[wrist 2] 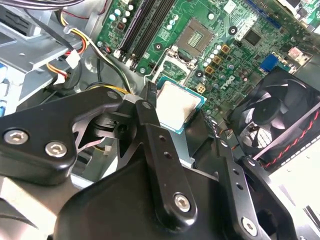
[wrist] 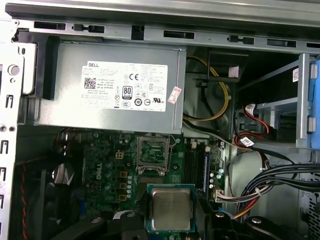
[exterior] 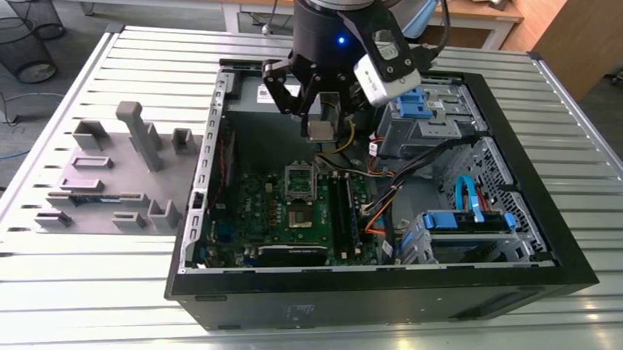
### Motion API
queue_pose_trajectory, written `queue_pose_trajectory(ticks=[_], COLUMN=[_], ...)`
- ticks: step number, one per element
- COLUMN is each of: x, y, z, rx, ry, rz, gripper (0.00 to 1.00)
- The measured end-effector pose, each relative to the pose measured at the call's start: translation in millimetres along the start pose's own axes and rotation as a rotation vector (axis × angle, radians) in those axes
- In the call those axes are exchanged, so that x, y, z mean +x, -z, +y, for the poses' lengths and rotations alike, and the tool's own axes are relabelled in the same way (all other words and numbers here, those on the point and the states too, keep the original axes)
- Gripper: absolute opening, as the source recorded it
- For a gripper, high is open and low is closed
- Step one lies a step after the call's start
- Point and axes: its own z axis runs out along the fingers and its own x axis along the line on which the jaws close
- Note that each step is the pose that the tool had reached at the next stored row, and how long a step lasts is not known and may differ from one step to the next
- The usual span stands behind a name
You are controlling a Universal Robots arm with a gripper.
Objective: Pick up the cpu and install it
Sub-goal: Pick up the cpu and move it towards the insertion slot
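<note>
In the exterior view the jaws hang inside the open computer case, closed on the cpu above the motherboard. The second wrist view shows the cpu pinched between black fingers. In the first wrist view the cpu is near the socket.

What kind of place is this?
Probably a robotics lab or workshop bench: an open computer case sits on a slatted metal table, with a grey parts fixture beside it and the tool gripping the cpu.
</note>
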Motion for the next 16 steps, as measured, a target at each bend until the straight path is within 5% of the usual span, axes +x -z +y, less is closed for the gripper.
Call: queue_pose_trajectory(ticks=[16], x=[9.2], y=[-21.3], z=[-13.5], rx=[0.0003], ry=[-0.014], rz=[-0.0005], gripper=[0.47])
